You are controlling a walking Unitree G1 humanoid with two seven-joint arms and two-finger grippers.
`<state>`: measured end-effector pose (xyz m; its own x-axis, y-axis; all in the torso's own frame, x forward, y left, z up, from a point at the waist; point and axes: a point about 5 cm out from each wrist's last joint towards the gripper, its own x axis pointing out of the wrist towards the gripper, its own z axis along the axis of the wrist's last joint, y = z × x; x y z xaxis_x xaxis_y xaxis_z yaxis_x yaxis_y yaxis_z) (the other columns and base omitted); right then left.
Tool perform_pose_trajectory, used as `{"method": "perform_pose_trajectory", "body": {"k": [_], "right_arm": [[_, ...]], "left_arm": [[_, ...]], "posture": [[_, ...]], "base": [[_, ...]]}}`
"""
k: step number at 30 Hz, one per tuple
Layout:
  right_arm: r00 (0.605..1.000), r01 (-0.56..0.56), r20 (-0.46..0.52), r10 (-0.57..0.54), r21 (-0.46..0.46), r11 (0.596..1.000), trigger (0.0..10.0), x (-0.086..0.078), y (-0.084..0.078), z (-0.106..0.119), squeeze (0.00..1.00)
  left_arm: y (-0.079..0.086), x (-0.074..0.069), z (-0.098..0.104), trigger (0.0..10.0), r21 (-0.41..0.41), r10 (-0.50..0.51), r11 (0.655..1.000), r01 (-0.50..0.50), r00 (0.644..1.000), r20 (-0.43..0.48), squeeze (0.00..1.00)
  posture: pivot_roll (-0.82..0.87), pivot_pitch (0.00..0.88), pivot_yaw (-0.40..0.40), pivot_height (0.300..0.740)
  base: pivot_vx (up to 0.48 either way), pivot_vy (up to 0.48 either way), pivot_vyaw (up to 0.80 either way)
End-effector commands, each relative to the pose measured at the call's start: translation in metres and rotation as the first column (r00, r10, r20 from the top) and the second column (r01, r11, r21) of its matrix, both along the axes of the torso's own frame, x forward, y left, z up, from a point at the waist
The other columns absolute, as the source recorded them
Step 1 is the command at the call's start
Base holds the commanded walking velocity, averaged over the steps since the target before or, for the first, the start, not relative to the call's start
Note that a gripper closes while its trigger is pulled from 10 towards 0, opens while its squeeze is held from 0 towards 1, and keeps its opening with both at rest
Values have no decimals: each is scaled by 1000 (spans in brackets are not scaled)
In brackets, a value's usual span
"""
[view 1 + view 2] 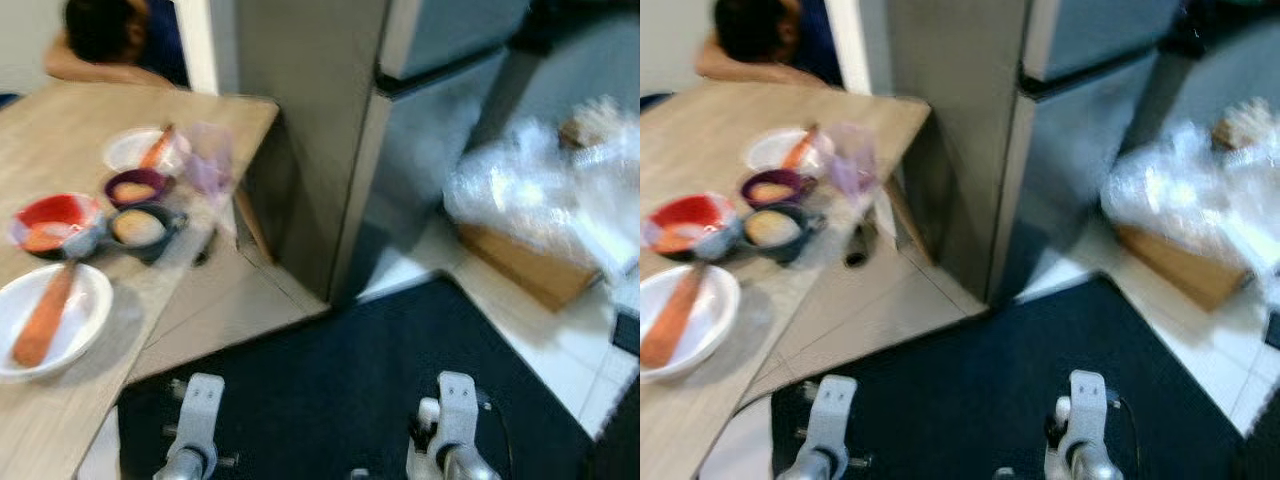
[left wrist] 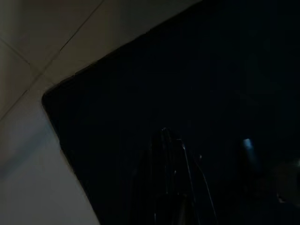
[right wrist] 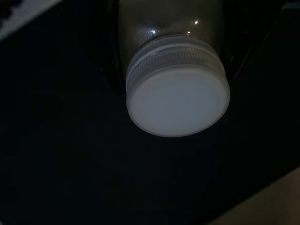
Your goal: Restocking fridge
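Glass jar (image 3: 171,28) with round white ribbed lid (image 3: 178,101) between right gripper (image 3: 171,61) jaws.

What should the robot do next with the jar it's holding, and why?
Probably turn toward the tall grey fridge and step closer. The right gripper holds a glass jar with a white lid low over the dark mat, the fridge doors look closed, and the left gripper hangs idle.

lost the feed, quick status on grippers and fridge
Right gripper holds white-lidded jar. Left gripper hangs idle. Fridge shut, dark mat before it.
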<state>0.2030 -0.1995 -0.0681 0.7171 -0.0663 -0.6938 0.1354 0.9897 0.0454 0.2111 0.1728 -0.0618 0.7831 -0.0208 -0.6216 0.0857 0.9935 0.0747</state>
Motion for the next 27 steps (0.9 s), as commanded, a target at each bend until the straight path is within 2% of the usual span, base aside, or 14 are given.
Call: {"method": "perform_pose_trajectory", "body": {"k": [1, 7, 17, 19, 27], "right_arm": [[1000, 10, 14, -10, -4, 1000, 10000, 3, -2, 2, 0], [1000, 18, 15, -18, -6, 1000, 10000, 3, -4, 3, 0], [999, 38, 2, -38, -3, 999, 10000, -2, -6, 0, 0], [1000, 12, 7, -12, -3, 1000, 10000, -2, -5, 0, 0], [1000, 27, 11, -27, 11, 1000, 10000, -3, -5, 0, 0]], "left_arm": [[-3, -6, -4, 10000, -7, 0, 1000, 0, 1000, -18, 0], [-3, -8, -5, 10000, 9, 1, 1000, -1, 1000, -29, 0], [-2, -9, -5, 10000, -10, -6, 1000, 6, 1000, -16, 0], [-2, -9, -4, 10000, -10, -14, 1000, 14, 1000, -11, 0], [-3, -8, -3, 10000, -10, -35, 999, 35, 999, 11, 0]], "posture": [[-94, 92, -1, 740], [-94, 97, -1, 740], [-102, 99, 3, 740], [-103, 100, 4, 740], [-104, 103, 9, 740]], "base": [[0, 0, -800], [0, 0, -800], [0, 0, -800], [0, 0, 0], [0, 0, 0]]}}
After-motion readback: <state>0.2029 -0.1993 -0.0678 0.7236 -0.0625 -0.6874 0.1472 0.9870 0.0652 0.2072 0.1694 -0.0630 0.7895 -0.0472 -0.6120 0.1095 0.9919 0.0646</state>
